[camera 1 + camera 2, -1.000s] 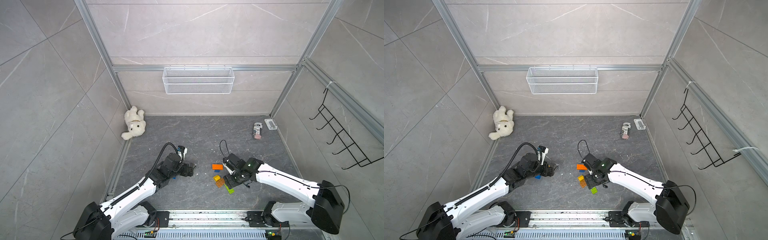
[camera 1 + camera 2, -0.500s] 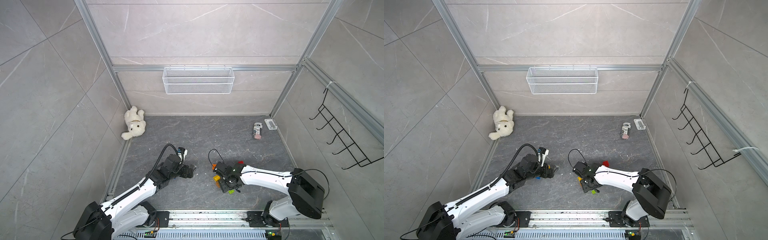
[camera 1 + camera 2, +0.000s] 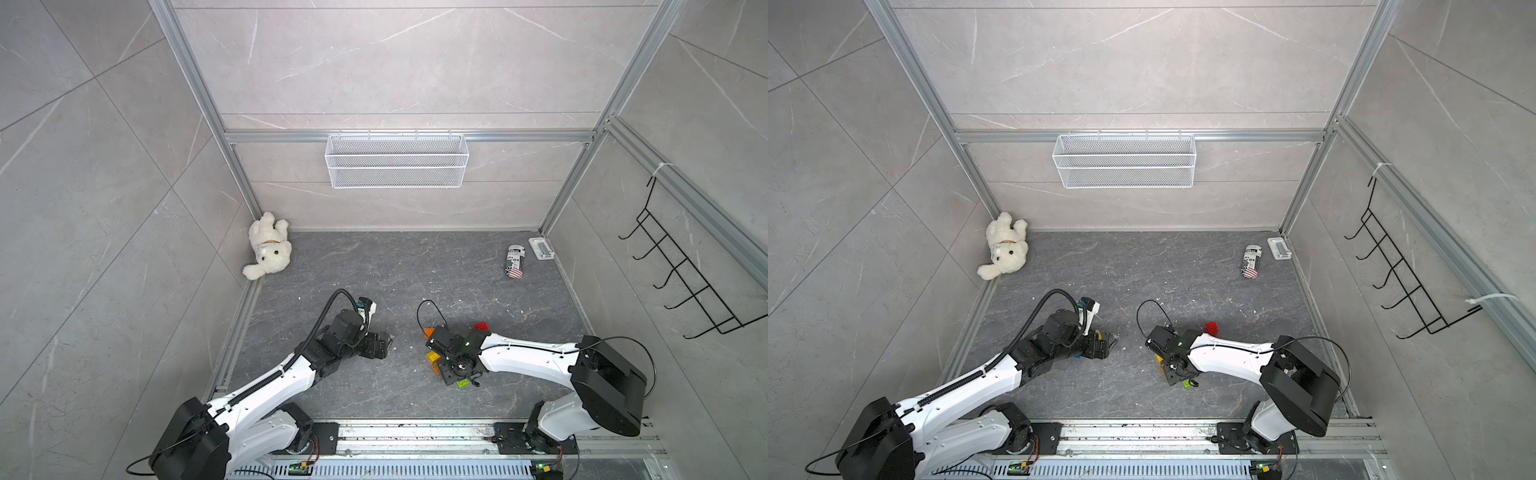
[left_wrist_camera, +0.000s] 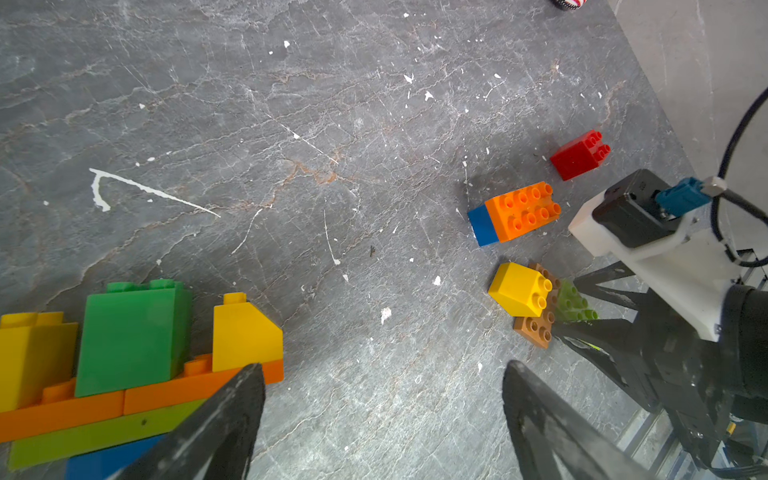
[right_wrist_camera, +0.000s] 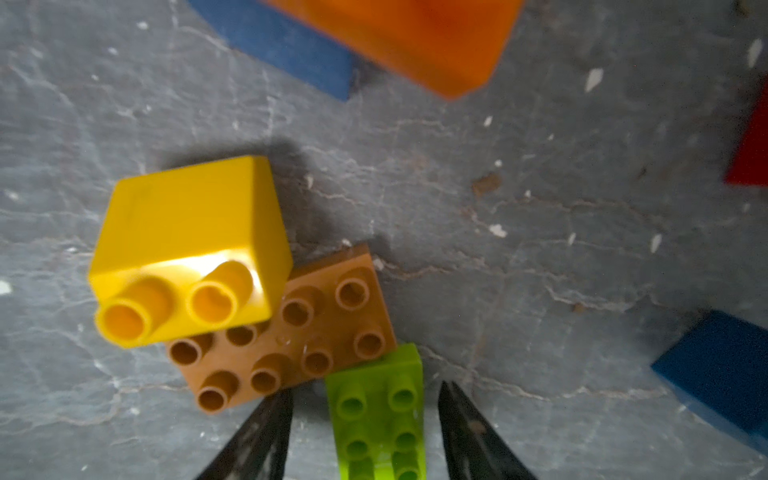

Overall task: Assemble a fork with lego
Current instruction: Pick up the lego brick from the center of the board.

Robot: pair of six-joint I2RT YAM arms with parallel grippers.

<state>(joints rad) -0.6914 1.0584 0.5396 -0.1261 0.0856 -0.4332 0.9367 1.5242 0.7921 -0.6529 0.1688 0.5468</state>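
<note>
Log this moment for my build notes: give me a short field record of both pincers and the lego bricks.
stacked build: yellow, green, yellow bricks on orange, lime, blue layers
left pincer: open, empty, beside the stacked build
lime brick: studs up, beside the brown plate
right pincer: open, astride the lime brick, gaps on both sides
yellow sloped brick: on its side, overlapping the brown plate
loose nearby: orange-on-blue block, red brick

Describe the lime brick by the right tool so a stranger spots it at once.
On the dark stone floor, find the brick cluster under the right tool. The lime brick lies studs up between its open fingers, at a corner of the brown plate beside a yellow brick; it is the only lime piece there.
</note>
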